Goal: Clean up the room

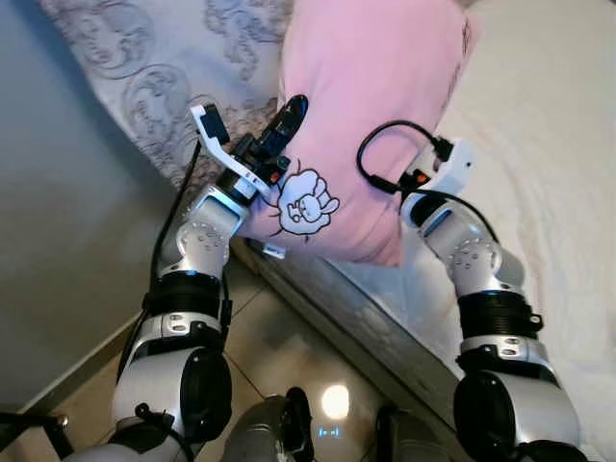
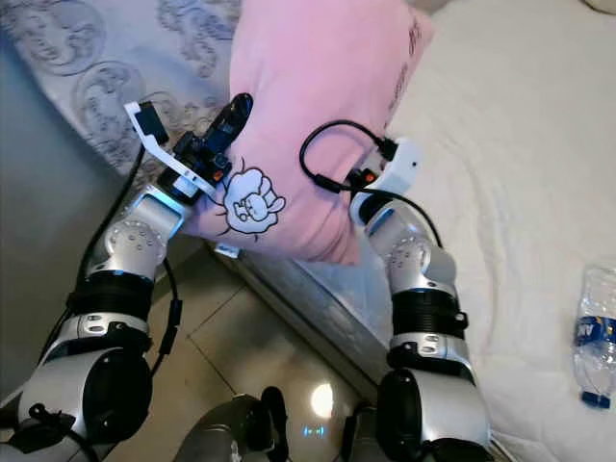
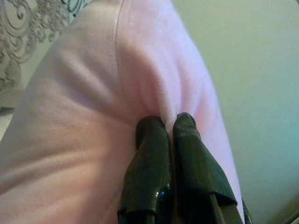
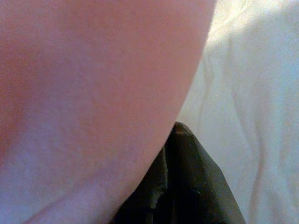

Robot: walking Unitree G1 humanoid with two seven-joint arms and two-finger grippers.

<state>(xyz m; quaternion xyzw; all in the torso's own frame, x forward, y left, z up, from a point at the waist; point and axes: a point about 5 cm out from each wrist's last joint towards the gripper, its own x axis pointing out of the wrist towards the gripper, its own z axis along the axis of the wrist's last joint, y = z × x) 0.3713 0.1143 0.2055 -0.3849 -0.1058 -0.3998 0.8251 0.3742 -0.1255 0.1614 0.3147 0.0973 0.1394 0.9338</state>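
A pink pillow (image 1: 366,106) with a white sheep patch (image 1: 306,203) is held up over the bed's edge between my two arms. My left gripper (image 1: 294,106) is shut on the pillow's left seam; in the left wrist view both black fingers (image 3: 154,154) pinch a fold of pink cloth (image 3: 93,93). My right gripper (image 4: 180,135) is tucked under the pillow's right side, where the pink cloth (image 4: 93,93) covers most of its fingers. Its wrist (image 2: 390,173) pokes out below the pillow's edge.
The bed's white sheet (image 1: 558,144) lies to the right, with a grey patterned cover (image 1: 164,77) at the upper left. A plastic water bottle (image 2: 599,327) lies on the sheet at far right. Glossy floor tiles (image 1: 279,346) and a grey wall (image 1: 58,241) are to my left.
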